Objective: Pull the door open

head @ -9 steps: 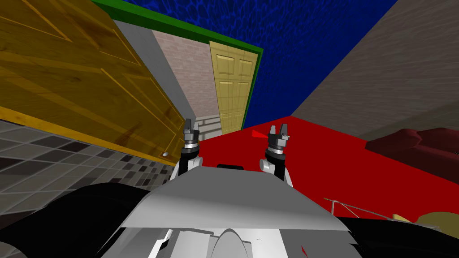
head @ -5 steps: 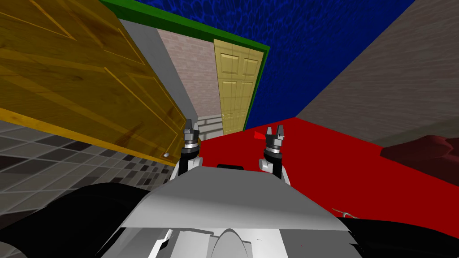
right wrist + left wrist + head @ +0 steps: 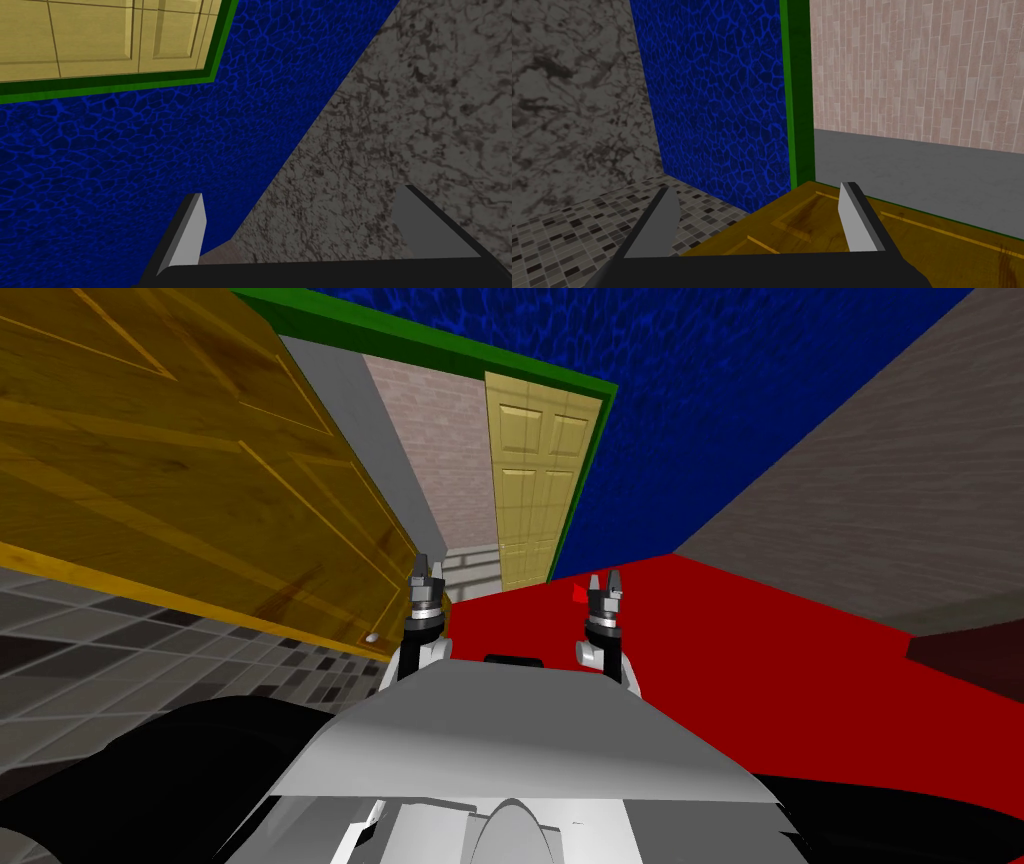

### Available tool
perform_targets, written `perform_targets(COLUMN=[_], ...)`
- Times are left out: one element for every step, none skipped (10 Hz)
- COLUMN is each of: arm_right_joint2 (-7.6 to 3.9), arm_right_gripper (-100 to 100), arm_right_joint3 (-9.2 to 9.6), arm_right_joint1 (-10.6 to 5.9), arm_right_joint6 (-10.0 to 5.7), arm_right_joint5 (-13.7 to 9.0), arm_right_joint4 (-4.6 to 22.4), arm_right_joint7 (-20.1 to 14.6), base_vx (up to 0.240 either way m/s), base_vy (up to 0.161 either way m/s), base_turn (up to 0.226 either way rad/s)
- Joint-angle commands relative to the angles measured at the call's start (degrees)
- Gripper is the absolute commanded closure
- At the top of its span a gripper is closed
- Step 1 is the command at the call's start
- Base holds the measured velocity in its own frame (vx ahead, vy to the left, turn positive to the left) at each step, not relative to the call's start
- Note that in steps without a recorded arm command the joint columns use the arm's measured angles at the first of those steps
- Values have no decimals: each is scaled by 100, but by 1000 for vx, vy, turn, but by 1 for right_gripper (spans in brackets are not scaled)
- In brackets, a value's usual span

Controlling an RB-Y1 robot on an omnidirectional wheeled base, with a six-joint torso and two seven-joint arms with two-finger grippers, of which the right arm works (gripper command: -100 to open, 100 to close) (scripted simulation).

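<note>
Your left gripper [image 3: 427,572], blades spread, sits beside the wood-grained, panelled door [image 3: 200,468] near its small round knob [image 3: 371,638]; your right gripper [image 3: 607,585] is likewise spread.

The door [image 3: 180,488] is standing swung wide open on my left side, turned away from its green frame [image 3: 420,350]. It is showing me a brown wooden face with dark grain and raised panels, each one outlined in a lighter yellow line. Its free edge is pointing toward me and is ending just beside my left gripper [image 3: 428,570]. A small round grey knob [image 3: 372,638] is sitting on the face close to that free edge. In the left wrist view the same wooden face is spreading just ahead of the gripper, and one panel corner is showing there.
</note>
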Motion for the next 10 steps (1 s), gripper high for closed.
perform_targets(arm_right_joint2=[-47,-72,-96,-120,-142,-165,-187,-209,-232,-252], arm_right_gripper=[-100,-100,-100,-100,-100,-100,-100,-100,-100,-100], arm_right_joint3=[-18,-28,-38,-47,-59,-70,-82,-93,-105,-117], arm_right_joint1=[-42,-85,-129,-173,-223,-274,-324,-375,-426,-480], arm_right_joint6=[-26,-41,-56,-71,-89,-106,-124,-141,-159,-178], arm_right_joint5=[-30,-45,-60,-75,-93,-111,-128,-146,-164,-183], arm_right_joint4=[160,277,393,509,643,778,913,1048,1183,1329], arm_right_joint7=[-6,-5,-3,-1,1,3,5,7,9,11], base_vx=[78,86,78,81,94,93,102,110,104,100], base_vy=[30,20,18,23,21,8,21,25,12,19], base_turn=[76,73,112,86,61,115,112,85,88,112])
